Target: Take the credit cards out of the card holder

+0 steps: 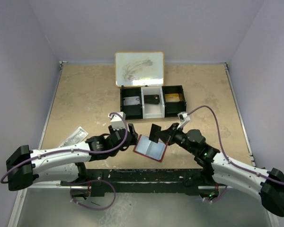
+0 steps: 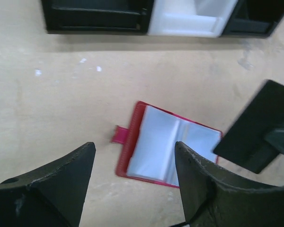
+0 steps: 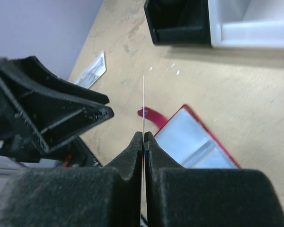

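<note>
Pinching a thin, rigid black card (image 1: 155, 132) edge-on between closed jaws, the right gripper (image 3: 143, 135) holds it just above the holder (image 1: 150, 149), which lies open flat on the table between the arms. The left gripper (image 2: 135, 151) hangs wide and empty just left of it. The black tray (image 1: 122, 101) already carries cards, so the job looks well along. The holder's glossy pale sleeves seem empty, though I cannot be sure. Its cover is red, with a small side tab.

A fixed camera high behind the arms looks down over the whole table (image 1: 85, 94). Both wrist cameras look down at close range; all views share the card holder (image 1: 150, 149) and tray (image 1: 122, 101).
</note>
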